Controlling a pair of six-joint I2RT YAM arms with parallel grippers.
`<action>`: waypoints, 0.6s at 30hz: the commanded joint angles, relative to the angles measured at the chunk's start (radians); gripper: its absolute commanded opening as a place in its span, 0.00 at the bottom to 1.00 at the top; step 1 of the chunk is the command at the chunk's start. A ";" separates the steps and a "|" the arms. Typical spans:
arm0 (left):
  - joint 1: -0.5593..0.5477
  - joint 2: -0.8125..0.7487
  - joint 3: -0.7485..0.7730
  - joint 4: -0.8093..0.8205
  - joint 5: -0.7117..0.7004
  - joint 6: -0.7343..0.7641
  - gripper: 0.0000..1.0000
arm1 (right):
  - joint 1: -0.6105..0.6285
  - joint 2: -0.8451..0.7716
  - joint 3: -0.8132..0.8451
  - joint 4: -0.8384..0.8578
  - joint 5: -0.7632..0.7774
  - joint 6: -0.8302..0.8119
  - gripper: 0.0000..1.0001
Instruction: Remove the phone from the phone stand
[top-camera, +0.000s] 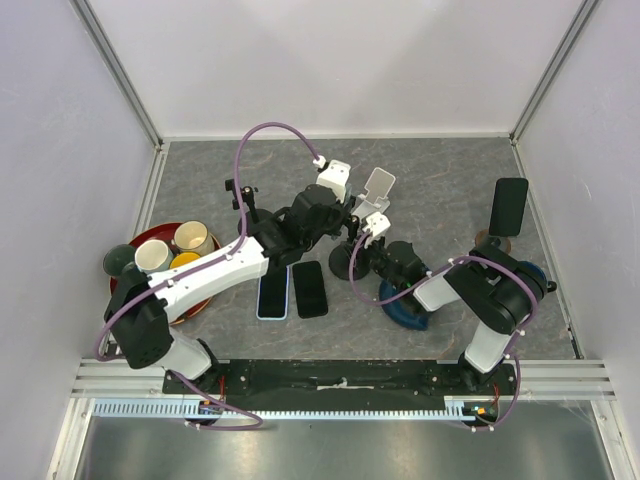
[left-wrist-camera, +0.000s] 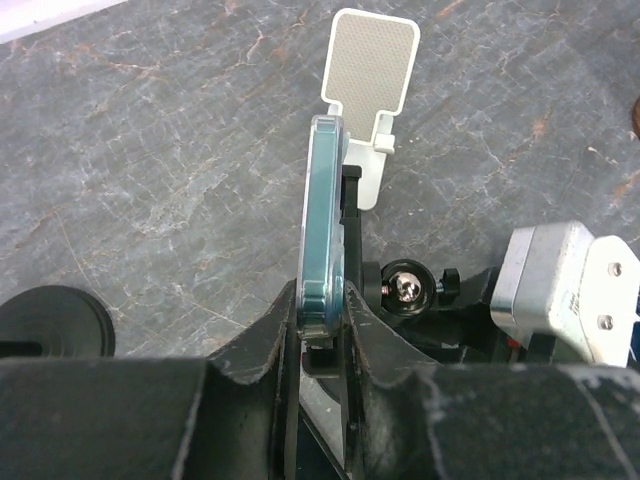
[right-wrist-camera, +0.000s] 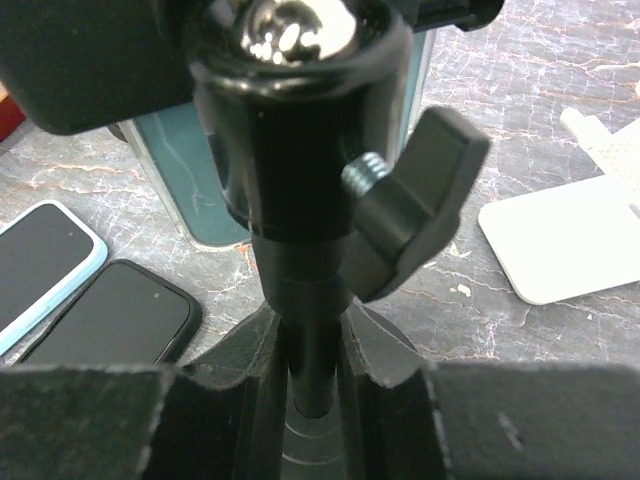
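Observation:
The phone, in a teal case, stands upright and edge-on against the black cradle of the phone stand. My left gripper is shut on the phone's lower end, one finger on each face. In the top view the left gripper sits over the stand at the table's middle. My right gripper is shut on the phone stand's black post, below its ball joint and clamp knob. From above, the right gripper meets the stand's round base. The teal phone shows behind the post.
Two phones lie flat near the stand, one light blue and one black. A white stand is just behind. Another phone on a stand is at the far right. A red tray with cups sits left. A blue object lies under the right arm.

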 joint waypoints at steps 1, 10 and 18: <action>0.012 0.035 0.058 0.115 -0.022 0.057 0.02 | 0.064 0.000 0.039 -0.063 -0.056 -0.050 0.00; 0.012 0.033 0.015 0.240 -0.054 0.029 0.02 | 0.107 -0.017 0.051 -0.117 -0.087 -0.099 0.00; 0.123 -0.095 -0.158 0.319 0.179 0.100 0.02 | 0.069 -0.093 0.046 -0.228 -0.220 -0.171 0.00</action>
